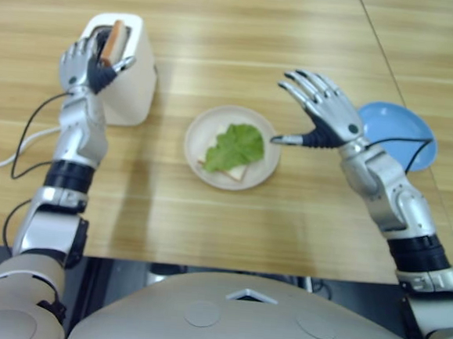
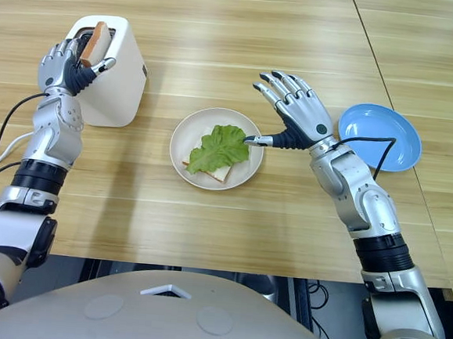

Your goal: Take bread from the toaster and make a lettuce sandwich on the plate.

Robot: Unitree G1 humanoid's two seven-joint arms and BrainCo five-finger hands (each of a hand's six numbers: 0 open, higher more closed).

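A white toaster [image 1: 132, 76] stands at the back left with a bread slice [image 1: 113, 40] sticking up from its slot. My left hand [image 1: 84, 64] is at the toaster's top, its fingers on one side of the slice and its thumb on the other, not yet closed on it. The white plate [image 1: 197, 128] in the middle holds a bread slice [image 1: 236, 173] with a green lettuce leaf [image 1: 235, 146] on top. My right hand [image 1: 325, 110] hovers just right of the plate, fingers spread and holding nothing, its thumb tip near the plate's rim.
A blue plate [image 1: 399, 124] lies at the right behind my right wrist. The toaster's white cord [image 1: 3, 160] runs off the left edge. A seam [image 1: 384, 56] crosses the wooden table at the right.
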